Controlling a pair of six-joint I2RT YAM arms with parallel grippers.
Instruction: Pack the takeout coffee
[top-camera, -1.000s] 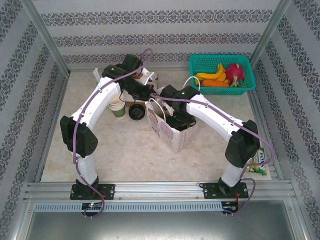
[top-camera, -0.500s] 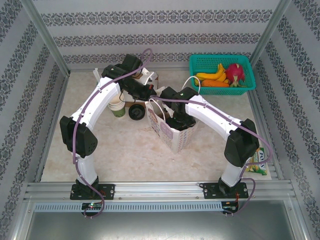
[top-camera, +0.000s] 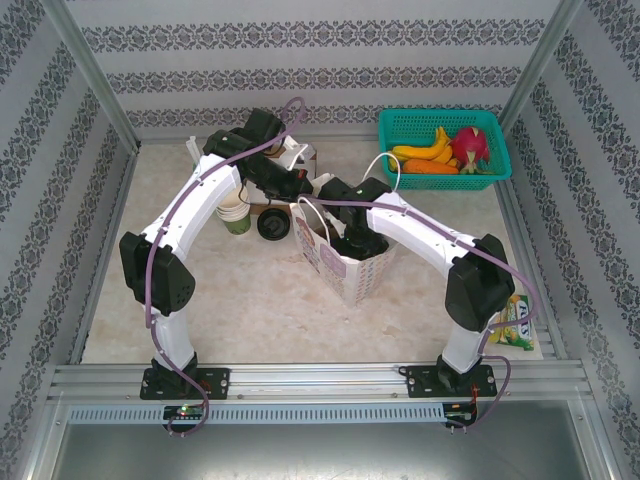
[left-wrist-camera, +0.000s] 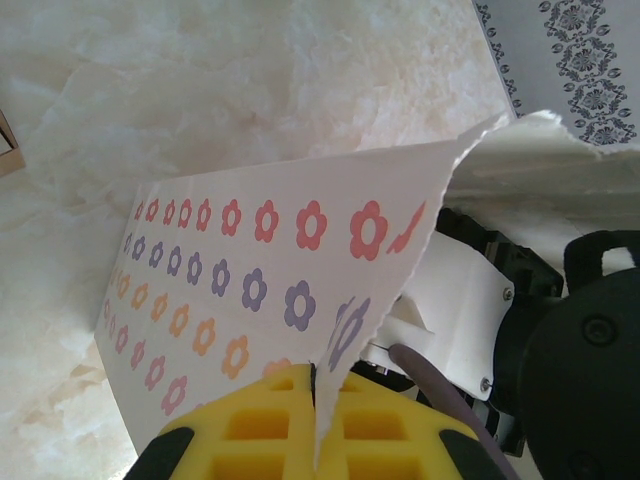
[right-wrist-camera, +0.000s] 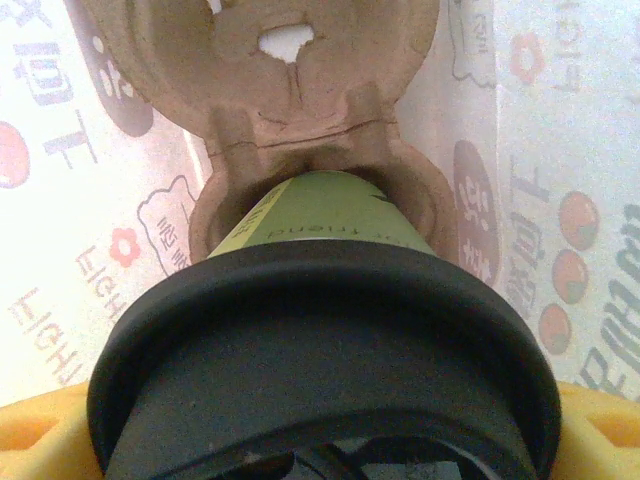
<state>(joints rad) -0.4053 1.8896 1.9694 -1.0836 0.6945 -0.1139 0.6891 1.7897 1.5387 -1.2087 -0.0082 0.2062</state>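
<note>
From above, the right arm's elbow has swung slightly farther back and leftward, and the right gripper now sits deeper in the mouth of the paper bag, mid-scene on the table. The left gripper stays at the bag's far-left rim.

Left wrist: its yellow fingers are pinched tight on the bag's flowered wall, holding it open.

Right wrist: the takeout coffee, held around its black lid by widely spread jaws, is inside the bag. Its base reaches into a brown pulp cup carrier. The cup looks nearly seated, so letting go is probably next.
</note>
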